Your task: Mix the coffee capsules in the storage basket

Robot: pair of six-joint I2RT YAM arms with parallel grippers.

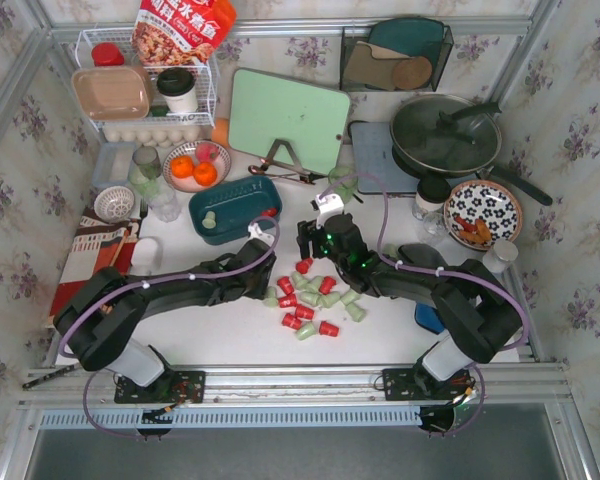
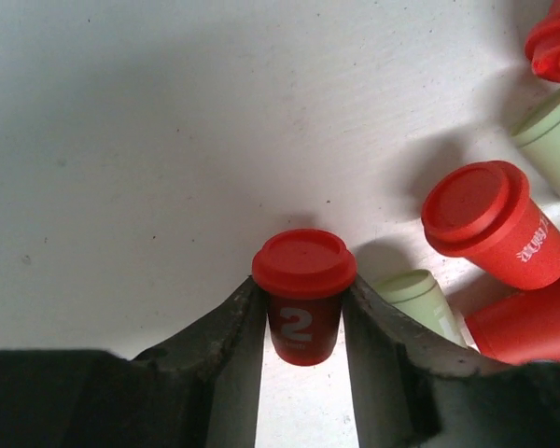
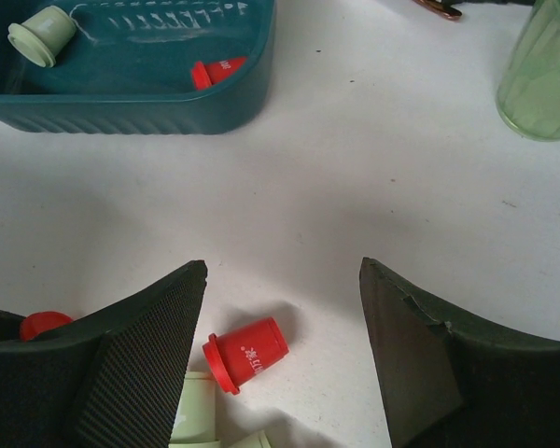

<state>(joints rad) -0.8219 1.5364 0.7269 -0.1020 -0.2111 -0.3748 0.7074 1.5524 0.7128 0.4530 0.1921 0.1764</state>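
Arm 1: left gripper (image 2: 303, 294) has its jaws narrow, pinched on 1 red capsule marked 2 (image 2: 303, 264), lid up. The fingers press the cup body just under the lid rim. The rim overhangs the finger edges, so I judge the hold secure against slipping down. The shadow on the white table (image 2: 168, 140) suggests the capsule is off the surface, but this is not certain.

Arm 2: right gripper (image 3: 282, 269) has its jaws wide with nothing between them, poised over a red capsule lying on its side (image 3: 245, 353). Judged to be lined up for the next pick.

The storage basket (image 3: 121, 114) is teal and lies beyond the right gripper, apart from the loose pile. In it are 1 mint capsule (image 3: 42, 35) at far left and 1 red capsule (image 3: 215, 71) against the near wall.

The loose capsules (image 1: 310, 298), red and mint, are heaped on the table between the 2 grippers.

Progress is judged early, since most capsules lie outside the basket. Alternating colours at each drop would give the mix
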